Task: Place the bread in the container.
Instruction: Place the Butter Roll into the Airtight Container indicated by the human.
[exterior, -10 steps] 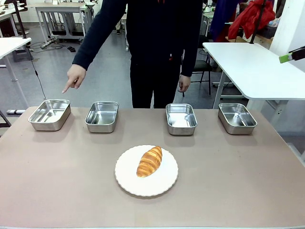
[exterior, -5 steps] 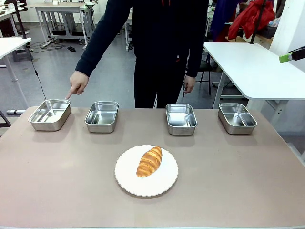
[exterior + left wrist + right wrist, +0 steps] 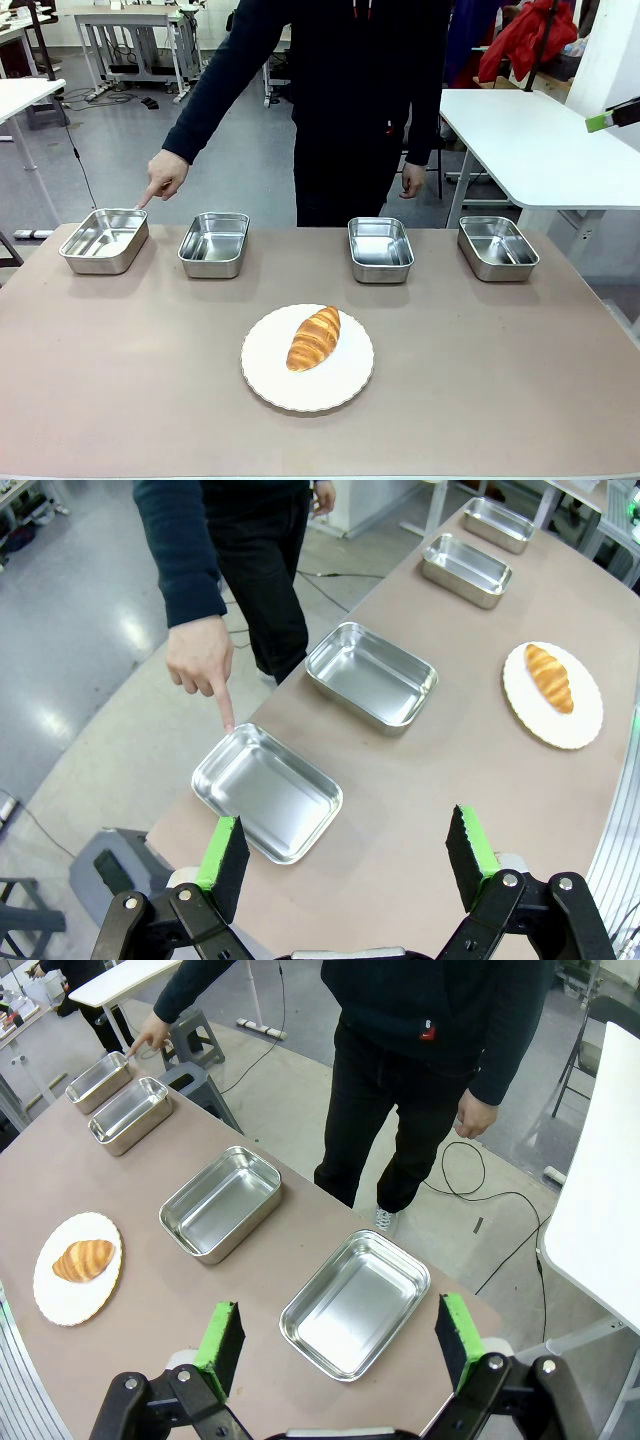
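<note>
The table (image 3: 120, 380) runs out of frame at both sides in the front view, and the person (image 3: 350, 100) at its far side is cut off above the shoulders there. Both grippers have their bodies cropped by the bottom edge of their own wrist views. The left gripper (image 3: 346, 822) stands spread wide and holds nothing, and the right gripper (image 3: 338, 1308) is likewise spread wide and empty. The container (image 3: 267, 793) lies just ahead of the left jaws, nearer the one at picture left, and the person's hand (image 3: 203, 660) points a finger down at its far rim. Another pan (image 3: 356, 1305) shows in the gap between the right jaws, farther off. The plate (image 3: 575, 725) lies well ahead of the left jaws, past the one at picture right, and the bread (image 3: 548, 677) rests on it, untouched. A small red mark (image 3: 427, 1031) on the person's dark top is too small to read.
</note>
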Action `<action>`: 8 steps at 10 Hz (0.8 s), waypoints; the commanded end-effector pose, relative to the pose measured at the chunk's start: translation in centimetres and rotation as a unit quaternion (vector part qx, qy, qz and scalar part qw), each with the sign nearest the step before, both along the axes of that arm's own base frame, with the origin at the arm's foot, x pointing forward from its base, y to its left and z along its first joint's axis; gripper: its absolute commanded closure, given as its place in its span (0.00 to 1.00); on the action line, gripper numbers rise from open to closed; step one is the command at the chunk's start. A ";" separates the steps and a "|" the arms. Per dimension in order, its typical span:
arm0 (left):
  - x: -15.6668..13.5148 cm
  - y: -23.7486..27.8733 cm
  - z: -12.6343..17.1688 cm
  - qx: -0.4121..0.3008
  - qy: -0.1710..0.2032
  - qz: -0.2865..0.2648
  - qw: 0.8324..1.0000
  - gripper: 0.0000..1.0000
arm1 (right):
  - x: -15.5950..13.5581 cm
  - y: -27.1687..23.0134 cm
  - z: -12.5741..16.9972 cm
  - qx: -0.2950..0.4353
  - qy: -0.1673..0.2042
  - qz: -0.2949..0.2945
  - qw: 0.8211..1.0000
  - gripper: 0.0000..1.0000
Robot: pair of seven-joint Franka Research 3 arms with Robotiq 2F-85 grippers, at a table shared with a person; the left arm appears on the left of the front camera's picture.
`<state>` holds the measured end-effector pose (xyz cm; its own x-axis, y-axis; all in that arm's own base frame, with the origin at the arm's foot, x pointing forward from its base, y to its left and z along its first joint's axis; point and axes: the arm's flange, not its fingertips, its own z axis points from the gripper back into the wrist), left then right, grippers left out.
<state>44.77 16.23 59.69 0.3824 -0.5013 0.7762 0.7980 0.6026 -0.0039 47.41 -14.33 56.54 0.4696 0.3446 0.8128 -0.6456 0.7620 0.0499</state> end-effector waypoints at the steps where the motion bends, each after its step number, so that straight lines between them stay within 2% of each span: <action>1: -0.1 -0.1 0.1 0.000 -0.002 -0.004 1.000 0.00 | 0.0 0.1 0.1 0.002 -0.003 0.002 1.000 0.00; 7: 0.0 0.0 0.0 0.000 0.000 0.000 1.000 0.00 | 0.0 0.1 0.1 0.002 -0.003 0.002 1.000 0.00; 8: 0.8 -1.2 0.5 0.014 0.016 0.021 1.000 0.00 | 0.0 0.1 0.1 0.002 -0.003 0.002 1.000 0.00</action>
<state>44.95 15.99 59.72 0.3920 -0.5017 0.7712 0.7930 0.6091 -0.0068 47.41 -14.34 56.54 0.4696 0.3446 0.8128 -0.6456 0.7620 0.0499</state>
